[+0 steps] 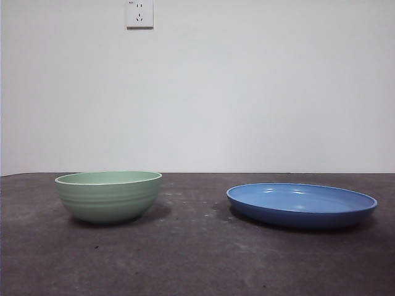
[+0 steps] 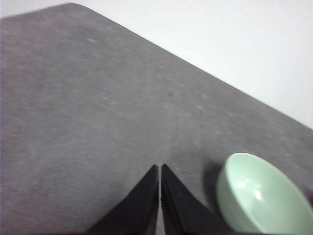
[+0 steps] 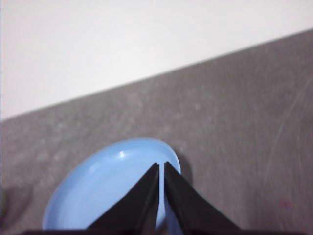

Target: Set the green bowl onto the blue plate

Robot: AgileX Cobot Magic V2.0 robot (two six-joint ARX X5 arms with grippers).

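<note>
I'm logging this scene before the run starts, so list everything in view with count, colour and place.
pale mint-green round ceramic bowl: one, green, upright on the table, left in the front view, empty.
wide glossy blue round plate: one, blue, flat on the table, right in the front view, apart from the bowl, empty.
dark grey table: one, grey, under both dishes.
white wall socket: one, white, high on the wall behind.
left tool: one, black, jaws together, above the table beside the bowl.
right tool: one, black, jaws together, above the plate.
</note>
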